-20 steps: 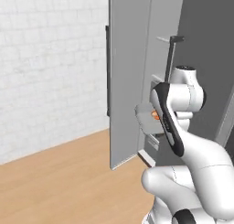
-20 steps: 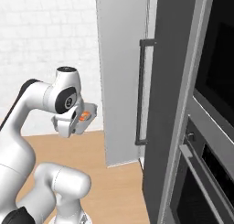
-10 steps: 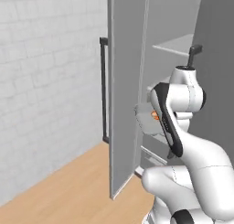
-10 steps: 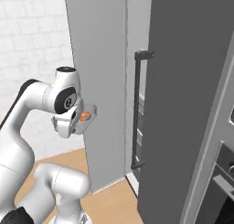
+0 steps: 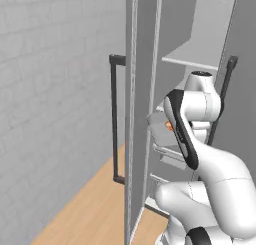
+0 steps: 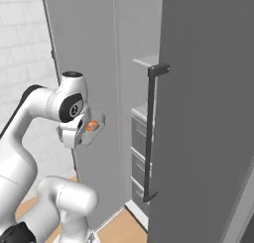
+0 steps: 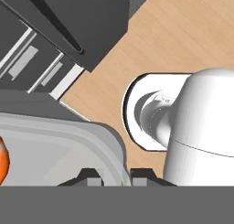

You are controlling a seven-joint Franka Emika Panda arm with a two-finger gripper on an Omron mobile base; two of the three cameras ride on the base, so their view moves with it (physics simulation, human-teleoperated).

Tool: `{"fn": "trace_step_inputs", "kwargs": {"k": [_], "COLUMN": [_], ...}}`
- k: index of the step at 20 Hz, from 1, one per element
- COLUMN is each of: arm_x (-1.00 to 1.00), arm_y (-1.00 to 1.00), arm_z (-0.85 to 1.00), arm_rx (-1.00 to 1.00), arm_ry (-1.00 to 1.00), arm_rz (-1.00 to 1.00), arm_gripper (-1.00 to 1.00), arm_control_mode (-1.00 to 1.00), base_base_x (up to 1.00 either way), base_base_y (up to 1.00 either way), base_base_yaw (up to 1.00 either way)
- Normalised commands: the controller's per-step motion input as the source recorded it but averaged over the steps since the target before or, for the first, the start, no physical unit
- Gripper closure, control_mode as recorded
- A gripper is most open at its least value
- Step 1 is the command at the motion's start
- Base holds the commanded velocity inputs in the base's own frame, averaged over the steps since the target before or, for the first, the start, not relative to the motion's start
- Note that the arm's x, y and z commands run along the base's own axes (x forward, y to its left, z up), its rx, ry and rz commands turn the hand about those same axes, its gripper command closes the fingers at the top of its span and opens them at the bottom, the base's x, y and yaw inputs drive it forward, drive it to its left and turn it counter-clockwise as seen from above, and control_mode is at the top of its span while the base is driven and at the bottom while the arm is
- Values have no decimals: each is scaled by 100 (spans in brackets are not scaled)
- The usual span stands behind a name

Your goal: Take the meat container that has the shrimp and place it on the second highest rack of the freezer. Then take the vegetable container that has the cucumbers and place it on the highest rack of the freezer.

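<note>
My gripper (image 7: 116, 175) is shut on the rim of the grey meat container (image 7: 59, 150), whose orange shrimp (image 7: 2, 157) peeks in at the left edge. In the right base view the container (image 6: 95, 130) with the shrimp (image 6: 91, 127) hangs off the hand at chest height, in front of the freezer's open left door (image 6: 84, 63). From the left base view the container (image 5: 159, 129) is level with the freezer's lower racks, below a high white rack (image 5: 200, 59). The vegetable container with the cucumbers is out of view.
The open freezer door (image 5: 142, 114) with its dark handle (image 5: 116, 119) stands close on the arm's left. A second grey door (image 6: 208, 113) with a dark handle (image 6: 151, 133) stands on the right. Drawers (image 6: 139, 152) fill the lower compartment. Wooden floor (image 7: 183, 40) lies below.
The whole picture has shifted in both base views, so the base has moved; the freezer's inside now faces me. The arm's pose and its grip on the container are unchanged.
</note>
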Motion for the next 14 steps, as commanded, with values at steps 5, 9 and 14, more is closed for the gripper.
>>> {"fn": "trace_step_inputs", "kwargs": {"k": [5,9,14], "arm_x": [0,0,0], "arm_y": [0,0,0], "arm_z": [0,0,0], "arm_rx": [0,0,0], "arm_ry": [0,0,0], "arm_rz": [0,0,0], "arm_gripper": [100,100,100], "arm_control_mode": [100,100,100], "base_base_x": [4,18,40], "base_base_y": [2,1,22], "base_base_yaw": [-37,-37,-42]}}
